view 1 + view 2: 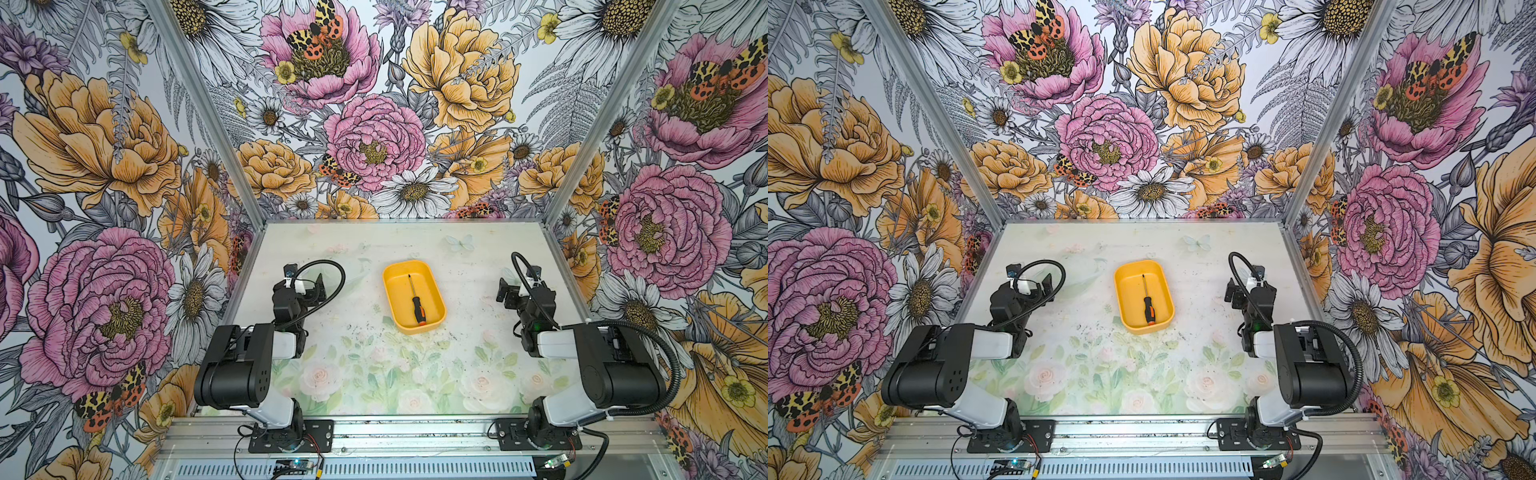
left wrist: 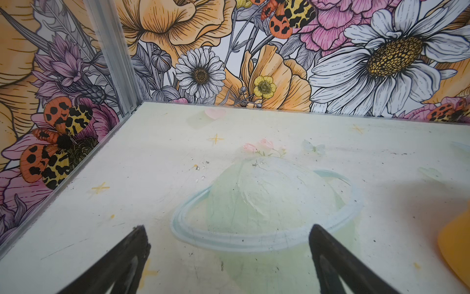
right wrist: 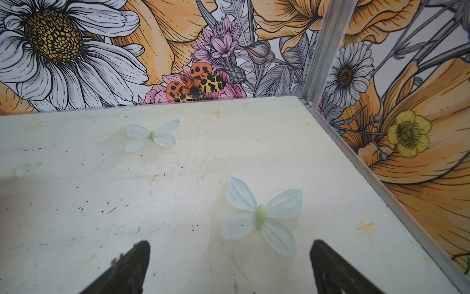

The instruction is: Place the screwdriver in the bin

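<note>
The left gripper hangs over the pale printed tabletop, jaws spread apart and empty. Well to its right, the slim screwdriver with a black-and-orange handle lies flat inside the shallow yellow-orange plastic bin. Farther right, the right gripper is likewise spread and empty, well apart from the bin.

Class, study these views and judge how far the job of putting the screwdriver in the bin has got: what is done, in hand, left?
Done: the screwdriver lies flat inside the bin, in both top views. In hand: nothing; the left gripper and the right gripper are open and empty, each over bare table well to one side of the bin. Left: nothing visible; the job looks complete.
</note>
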